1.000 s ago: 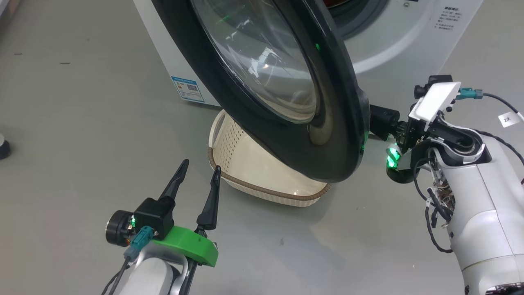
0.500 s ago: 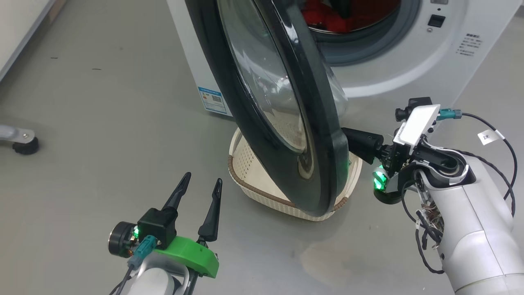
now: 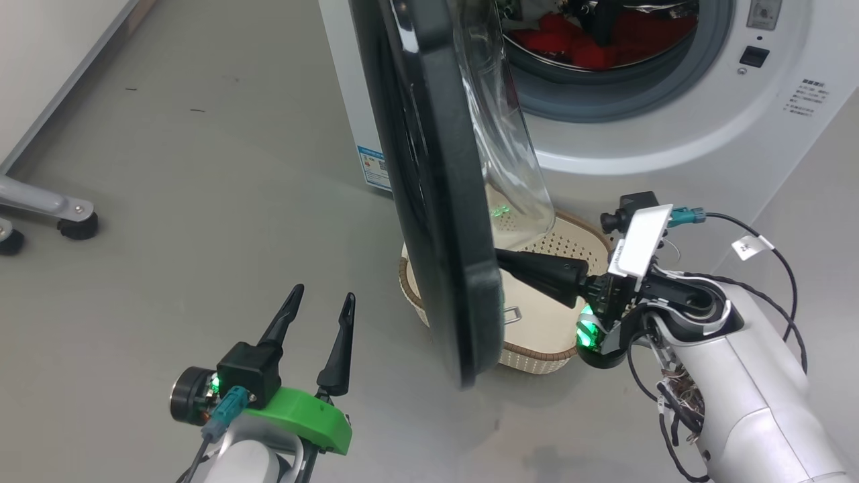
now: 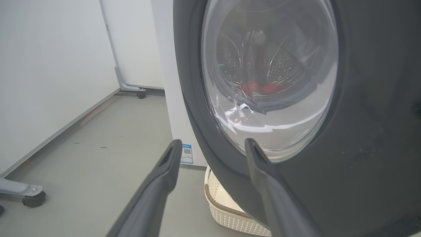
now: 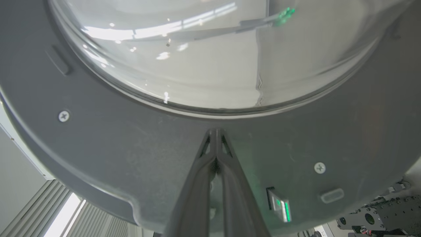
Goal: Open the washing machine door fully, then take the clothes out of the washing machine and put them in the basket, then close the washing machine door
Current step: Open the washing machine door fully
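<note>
Because the right gripper [image 3: 502, 258] has its two dark fingers pressed tight together with nothing between them, it works like one strong stick. Its tip touches the inner side of the washing machine door [image 3: 429, 168], about halfway up, just beside the glass bowl [image 3: 503, 134]. I think it is there to push the door wider. In the head view it reaches in from four o'clock and points toward nine o'clock.

The left gripper [image 3: 322, 295] sits at seven o'clock in that view, with its fingers spread apart and empty. It is on the outer side of the door, near it but not touching. I think it is out there so the door has room to swing.

The door is big, round and shiny black. In the head view we see it almost from its edge, running from twelve o'clock down to six o'clock. Its clear bowl bulges toward the washing machine [image 3: 671, 154]. It looks partly open, not all the way yet.

The machine is white and fills twelve to two o'clock. The red clothes [image 3: 557, 37] lie inside the drum at one o'clock. The basket [image 3: 537, 352] is cream with a brown rim. It stands empty on the floor in front of the machine, at five o'clock, partly under the door, close enough for the clothes to go in easily.
</note>
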Tool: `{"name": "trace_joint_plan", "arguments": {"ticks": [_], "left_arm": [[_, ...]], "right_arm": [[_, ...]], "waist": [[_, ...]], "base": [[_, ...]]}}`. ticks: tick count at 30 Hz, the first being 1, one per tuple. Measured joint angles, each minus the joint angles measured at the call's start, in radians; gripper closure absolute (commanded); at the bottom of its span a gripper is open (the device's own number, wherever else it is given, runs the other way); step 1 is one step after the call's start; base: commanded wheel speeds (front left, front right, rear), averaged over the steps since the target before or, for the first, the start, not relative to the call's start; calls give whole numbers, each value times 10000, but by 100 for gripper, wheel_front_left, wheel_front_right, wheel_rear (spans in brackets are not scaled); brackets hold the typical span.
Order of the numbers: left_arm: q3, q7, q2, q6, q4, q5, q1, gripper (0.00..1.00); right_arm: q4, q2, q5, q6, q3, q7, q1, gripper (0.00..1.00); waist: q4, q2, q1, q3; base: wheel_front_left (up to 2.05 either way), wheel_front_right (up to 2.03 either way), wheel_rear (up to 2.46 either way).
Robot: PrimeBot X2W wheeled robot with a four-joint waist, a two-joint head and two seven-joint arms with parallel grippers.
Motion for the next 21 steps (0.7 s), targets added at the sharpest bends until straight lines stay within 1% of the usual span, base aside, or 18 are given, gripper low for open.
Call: {"name": "trace_joint_plan", "arguments": {"ticks": [5, 12, 21], "left_arm": [[113, 0, 4, 8, -6, 0, 135, 0], [136, 0, 4, 10, -23, 0, 151, 0], [176, 0, 4, 79, -71, 0, 198, 0]], "right_arm": [[-337, 15, 395, 0, 608, -142, 71, 100], [-610, -2, 679, 0, 1103, -483, 219, 100], [-851, 10, 802, 0, 1348, -1037, 390, 100]], "waist": [[102, 0, 0, -52], [200, 0, 0, -66], [258, 0, 0, -85]], "base": [[0, 0, 0], [0, 0, 0], [0, 0, 0]]}}
